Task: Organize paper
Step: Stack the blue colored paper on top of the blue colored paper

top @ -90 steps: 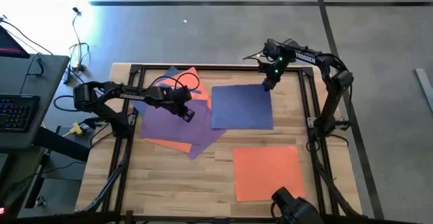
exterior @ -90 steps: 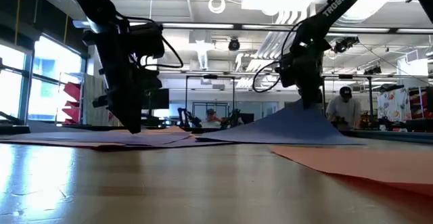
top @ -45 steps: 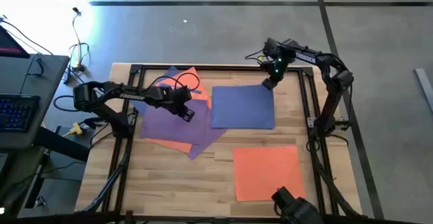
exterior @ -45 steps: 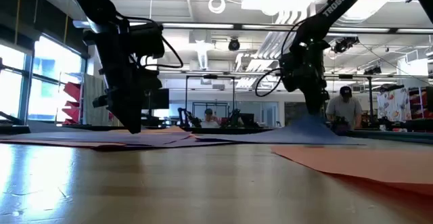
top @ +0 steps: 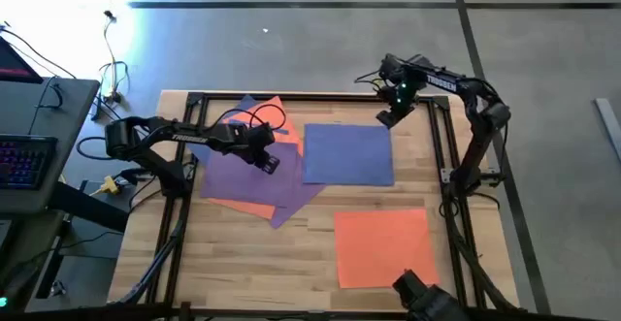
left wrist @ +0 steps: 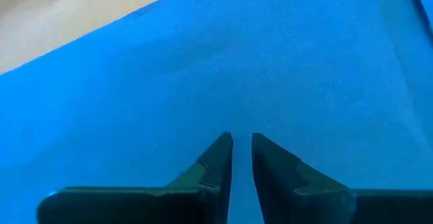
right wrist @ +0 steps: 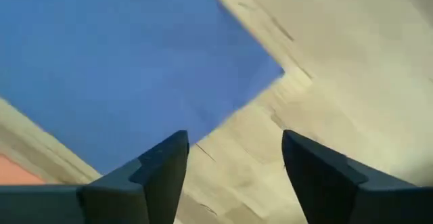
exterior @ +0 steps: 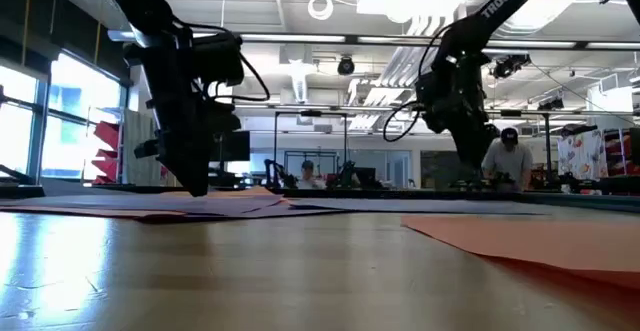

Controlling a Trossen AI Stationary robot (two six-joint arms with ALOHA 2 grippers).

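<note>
The right tool (top: 386,117), fingers spread, hangs just above the blue sheet's (top: 347,153) far corner. The left tool (top: 270,164), nearly pressed together, rests on purple paper (top: 243,177).

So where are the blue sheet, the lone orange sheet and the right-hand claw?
Blue sheet (top: 348,153), high view, middle of the sheet.
Lone orange sheet (top: 383,246), high view, middle of the sheet.
Right gripper (right wrist: 233,158), right wrist view, gap midway between its spread fingertips.
</note>
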